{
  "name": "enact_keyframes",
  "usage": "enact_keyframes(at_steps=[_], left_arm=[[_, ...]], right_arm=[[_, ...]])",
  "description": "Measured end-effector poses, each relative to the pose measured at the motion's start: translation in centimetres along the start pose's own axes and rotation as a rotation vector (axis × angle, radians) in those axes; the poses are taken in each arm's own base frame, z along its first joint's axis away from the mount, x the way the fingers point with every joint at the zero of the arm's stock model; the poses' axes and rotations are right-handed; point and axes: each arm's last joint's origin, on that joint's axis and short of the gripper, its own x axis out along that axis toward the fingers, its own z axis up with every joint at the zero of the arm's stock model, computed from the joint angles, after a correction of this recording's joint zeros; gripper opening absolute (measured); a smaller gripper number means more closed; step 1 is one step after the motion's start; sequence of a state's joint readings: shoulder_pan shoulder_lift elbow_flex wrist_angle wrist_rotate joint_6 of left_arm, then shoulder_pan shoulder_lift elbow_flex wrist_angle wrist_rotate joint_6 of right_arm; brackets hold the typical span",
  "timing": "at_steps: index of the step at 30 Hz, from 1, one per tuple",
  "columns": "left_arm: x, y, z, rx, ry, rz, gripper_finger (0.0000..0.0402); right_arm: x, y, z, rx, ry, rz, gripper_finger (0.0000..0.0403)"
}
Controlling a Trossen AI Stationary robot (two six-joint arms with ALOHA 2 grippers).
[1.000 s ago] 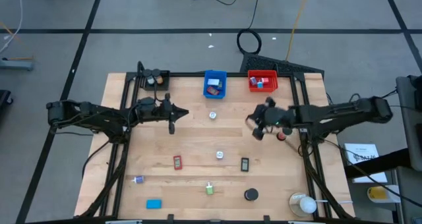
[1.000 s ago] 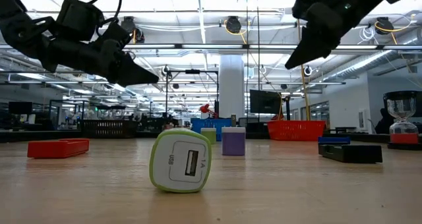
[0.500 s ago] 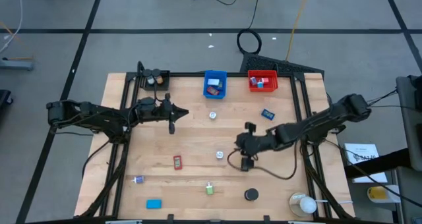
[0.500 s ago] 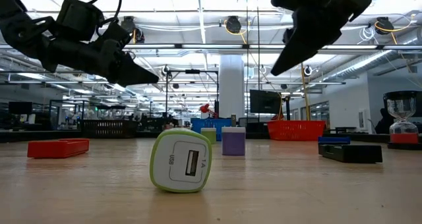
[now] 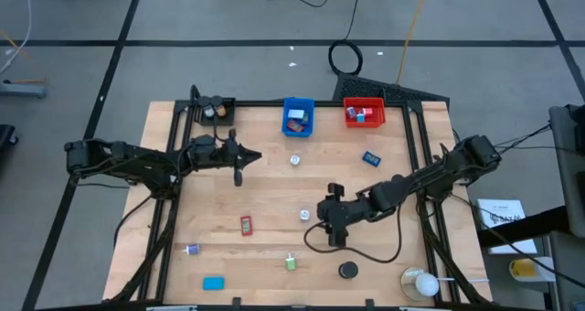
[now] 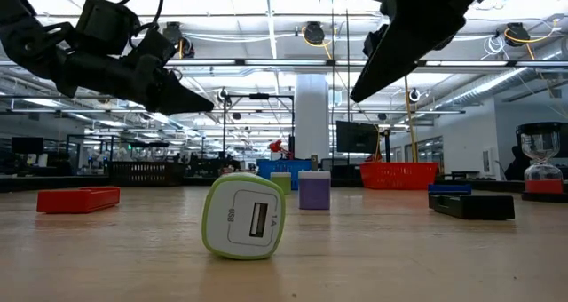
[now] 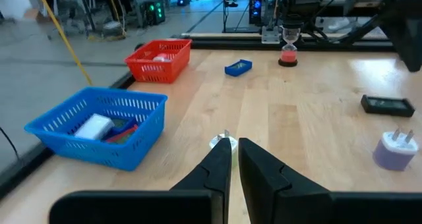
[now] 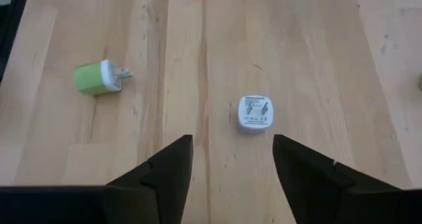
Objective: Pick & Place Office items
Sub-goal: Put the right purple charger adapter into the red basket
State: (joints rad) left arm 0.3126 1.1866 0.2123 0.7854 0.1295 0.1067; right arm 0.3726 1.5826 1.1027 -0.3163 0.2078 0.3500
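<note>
the right claw hangs over the middle of the wooden counter in the high view, its arm stretching in from the right edge. its fingers stand wide apart, holding nothing, and the right wrist view looks down between them at a white-topped charger standing upright on the wood, with a green charger off toward the upper left of that frame, prongs pointing toward the white one.

the left claw sits in the upper left part of the counter in the high view, raised above the wood. its fingers are pressed close together with only a thin slit between them, gripping nothing. just past their tips in the left wrist view stands a small white-topped charger.

the office items are scattered around. in the high view a red block lies left of centre, a small white piece sits beside the right claw, a black disc rests near the bottom edge, a blue block lies at lower left, and a blue piece lies at upper right. along the top edge stand the blue bin and the red bin, each with pieces inside. at the lower right corner sits a roundish white object in a clear holder.
</note>
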Motion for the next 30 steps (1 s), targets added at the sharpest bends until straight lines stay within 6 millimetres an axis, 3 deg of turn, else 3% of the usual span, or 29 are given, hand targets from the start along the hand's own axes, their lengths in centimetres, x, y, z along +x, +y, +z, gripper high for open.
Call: enact_keyframes(at_steps=[10, 30], left_arm=[[0.0, 0.0, 0.0, 0.011, 0.002, -0.001, 0.0037], [0.0, 0.0, 0.0, -0.008, 0.004, 0.0, 0.0037]], right_arm=[[3.2, 0.2, -0.6, -0.032, 0.022, -0.011, 0.0222], [3.4, -0.2, -0.1, -0.03, -0.019, -0.008, 0.0233]])
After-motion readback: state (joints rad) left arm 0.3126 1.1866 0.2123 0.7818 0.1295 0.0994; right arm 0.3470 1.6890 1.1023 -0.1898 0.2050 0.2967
